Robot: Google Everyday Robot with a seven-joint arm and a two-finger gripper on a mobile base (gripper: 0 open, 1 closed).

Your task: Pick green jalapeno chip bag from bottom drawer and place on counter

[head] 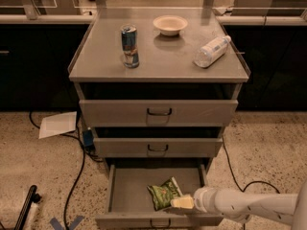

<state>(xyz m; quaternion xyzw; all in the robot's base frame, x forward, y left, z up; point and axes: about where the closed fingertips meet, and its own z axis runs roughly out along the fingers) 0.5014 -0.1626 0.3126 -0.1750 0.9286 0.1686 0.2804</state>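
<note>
1. Green jalapeno chip bag (163, 194), small, crinkled foil with pale markings: seen lying flat inside the open bottom drawer (129, 195), right of its middle and near its front.
2. Bottom drawer: a wide, shallow grey metal tray, pulled out, lowest of three. A small dark loop handle (159, 223) is noted on its front. The two grey drawer fronts above are set further back.
3. Gripper (182, 202), pale yellowish, carried on a white arm (249, 207) entering from the right: placed inside the drawer at the bag's lower right corner, apparently touching it. Whether it is apart or clamped on the bag cannot be told.
4. Counter (163, 63), the flat grey metal cabinet top: a blue and silver drink can (130, 46) is stood upright at left, a pale shallow bowl (170, 25) at rear middle, and a clear plastic water bottle (211, 51) laid on its side at right.
5. Speckled floor (268, 147): a white sheet of paper (58, 124) is noted left of the cabinet.
</note>
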